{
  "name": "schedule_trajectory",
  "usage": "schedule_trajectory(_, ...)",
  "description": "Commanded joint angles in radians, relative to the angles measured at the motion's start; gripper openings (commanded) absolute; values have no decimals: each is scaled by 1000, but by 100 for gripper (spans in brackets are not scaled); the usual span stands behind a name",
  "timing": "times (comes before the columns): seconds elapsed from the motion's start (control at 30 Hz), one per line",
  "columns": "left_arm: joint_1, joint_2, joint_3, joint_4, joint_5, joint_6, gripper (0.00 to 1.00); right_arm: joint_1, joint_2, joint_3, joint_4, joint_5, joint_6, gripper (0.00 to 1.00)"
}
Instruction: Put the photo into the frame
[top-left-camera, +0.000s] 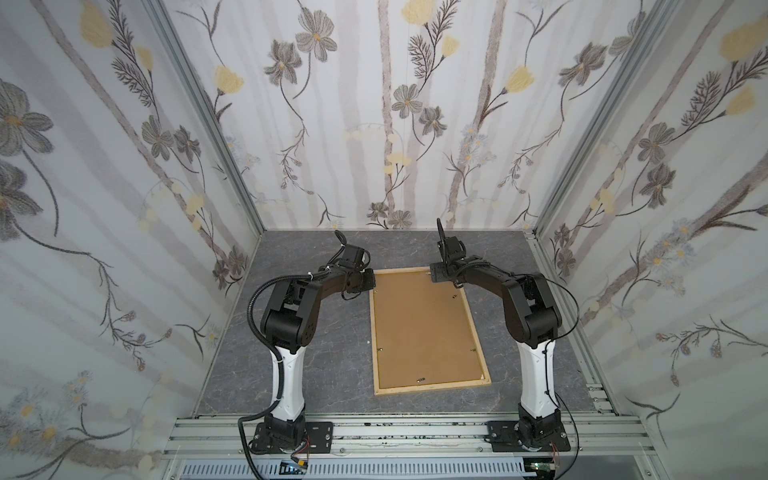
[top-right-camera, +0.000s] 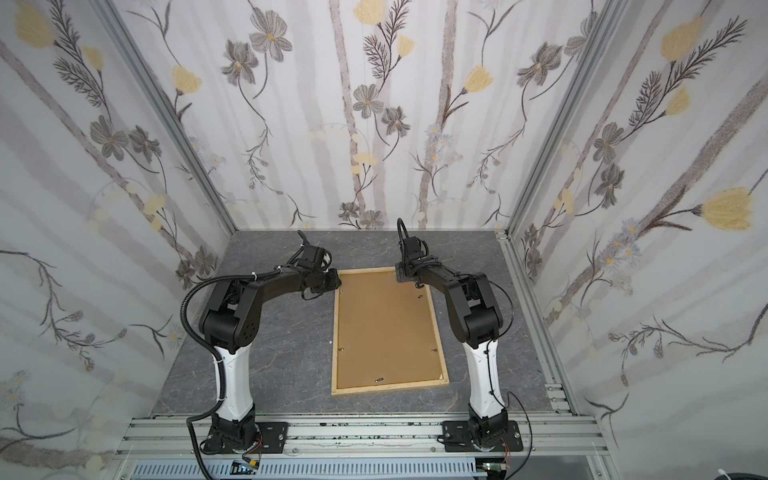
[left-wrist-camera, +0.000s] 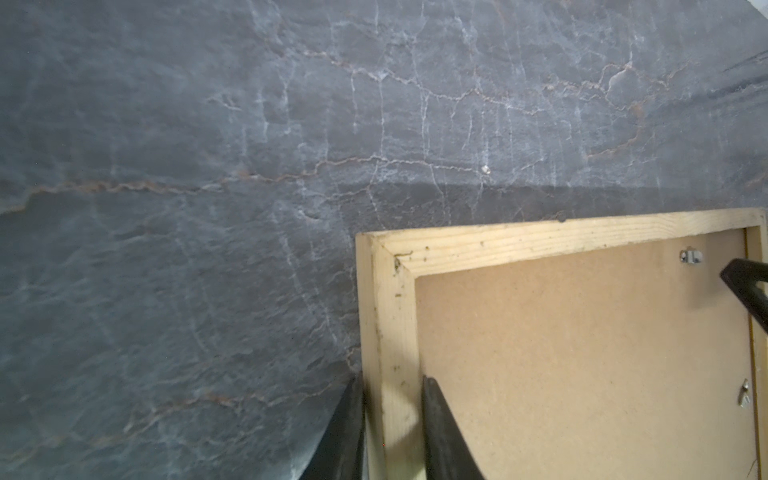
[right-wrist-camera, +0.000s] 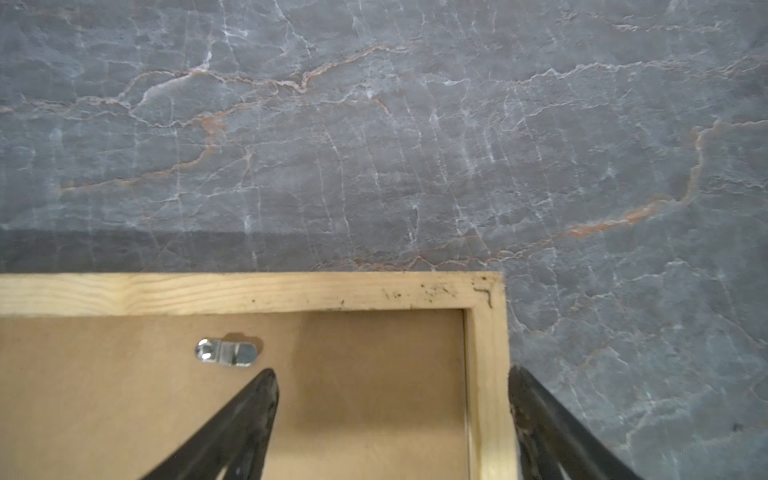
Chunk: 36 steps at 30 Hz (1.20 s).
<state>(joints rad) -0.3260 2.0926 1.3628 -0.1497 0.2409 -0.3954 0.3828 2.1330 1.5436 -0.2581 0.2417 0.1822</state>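
Table (top-left-camera: 316, 353): grey stone-look top, and the frame (left-wrist-camera: 540, 241) lies between the two arms.
Left gripper (left-wrist-camera: 392, 382): at the far-left corner, clenched across the frame's left rail. One finger is outside the rail and one is inside, against the backing (left-wrist-camera: 582, 353). We read this as pinning that corner so the frame can't skid.
Frame: flat mid-table, back side up, long rails running away from the bases. We judge it sits this way for loading from behind.
Backing: brown board seated inside the rails, with a metal clip (right-wrist-camera: 226, 352) near the far edge.
Photo: not visible in any view. We cannot tell whether it is under the backing or out of shot.
Right gripper (right-wrist-camera: 392, 372): at the far-right corner, released, holding nothing. The jaws stand wide astride the right rail, inner finger over the backing near the clip, outer finger just beside the rail's outer edge. We judge it is lined up to take the matching corner.
Next: we guess the backing has to come out before the photo goes in.
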Motion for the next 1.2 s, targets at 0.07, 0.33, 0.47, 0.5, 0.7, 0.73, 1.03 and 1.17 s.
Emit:
schedule_trajectory(0.07, 2, 1, -12, -96, -24, 13, 24, 3, -37, -14, -1, -23, 0, 86)
schedule_trajectory(0.33, 2, -1, -12, -96, -20, 13, 23, 8, 18, 8, -6, -60, -4, 86)
schedule_trajectory(0.47, 2, 0, -13, -96, -19, 14, 23, 8, 52, 34, -12, -67, -6, 86)
schedule_trajectory(0.5, 2, 1, -14, -94, -19, 13, 23, 8, 61, 40, -13, -67, -6, 86)
schedule_trajectory(0.7, 2, -2, -18, -92, -12, 26, 22, 6, 94, 62, -16, -38, -6, 86)
schedule_trajectory(0.73, 2, -6, -21, -88, -9, 30, 22, 5, 100, 68, -20, -34, -6, 85)
schedule_trajectory(1.03, 2, -18, -41, -74, 9, 54, 18, 2, 148, 125, -44, -46, -7, 82)
schedule_trajectory(1.17, 2, -19, -45, -76, 8, 59, 18, 2, 149, 134, -53, -50, -7, 81)
